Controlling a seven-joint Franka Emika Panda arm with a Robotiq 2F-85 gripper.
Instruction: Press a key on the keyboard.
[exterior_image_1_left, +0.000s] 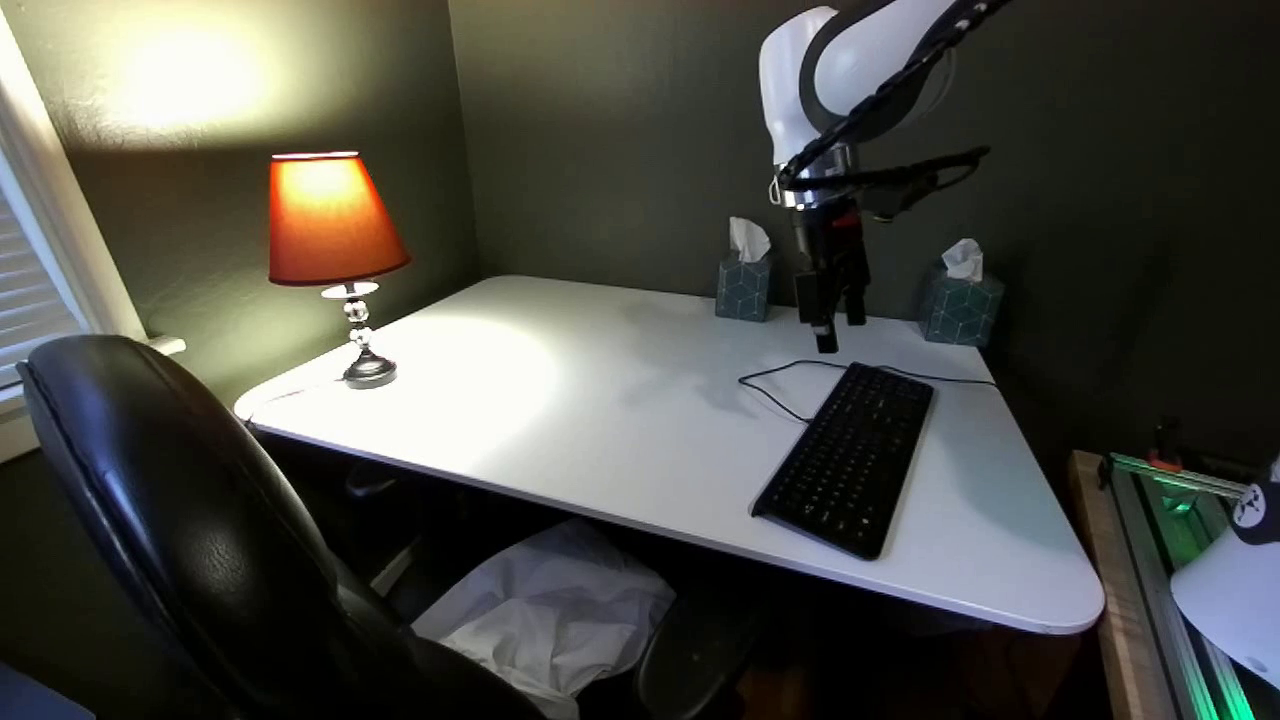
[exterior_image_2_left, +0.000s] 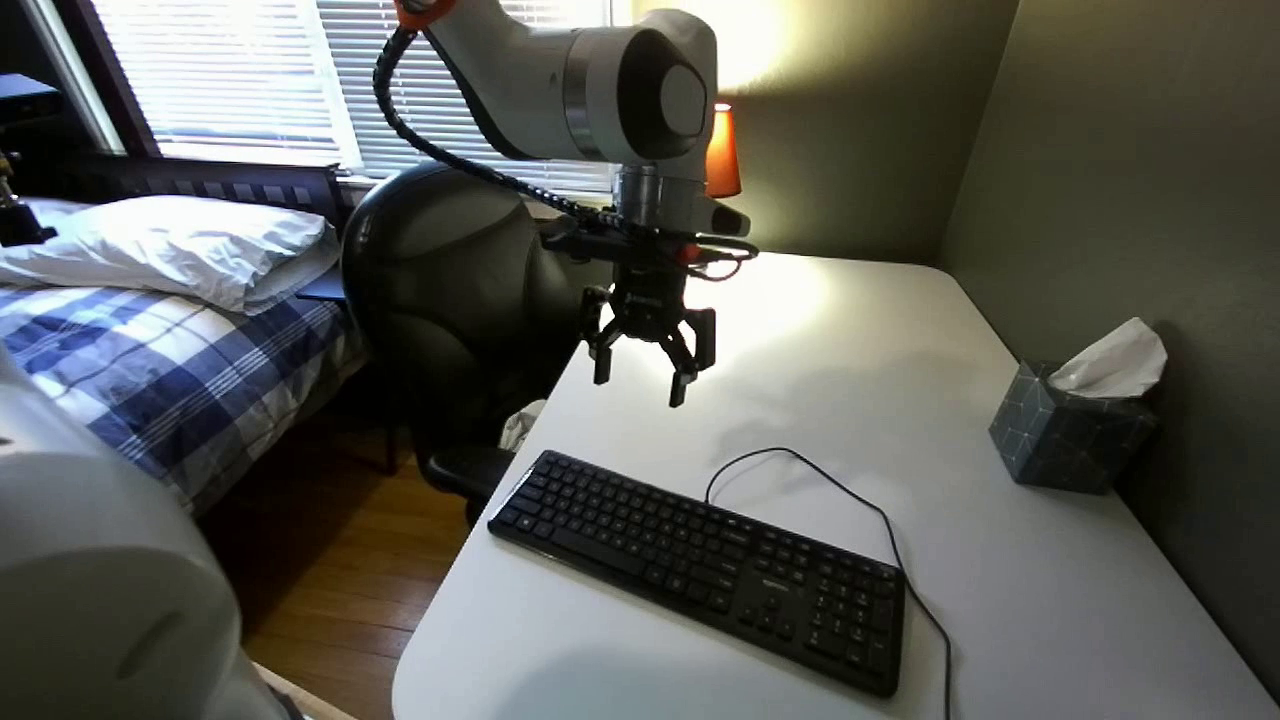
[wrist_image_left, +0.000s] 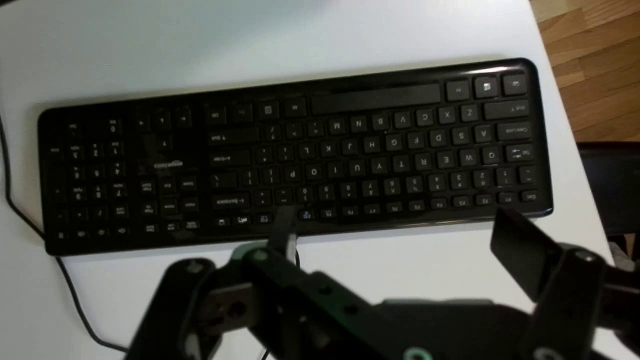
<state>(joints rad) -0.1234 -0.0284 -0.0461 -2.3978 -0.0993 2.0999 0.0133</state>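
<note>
Keyboard (exterior_image_2_left: 700, 570) lies flat on the white table (exterior_image_2_left: 860, 400) while the hand (exterior_image_2_left: 640, 381) hangs higher, spread apart.

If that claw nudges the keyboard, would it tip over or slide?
Tipping seems unlikely: the keyboard lies flat and low on the white desk. A sideways push might slide it, since that surface looks smooth. Its thin cable lies in loose curves, so probably wouldn't hold it back at first.
</note>
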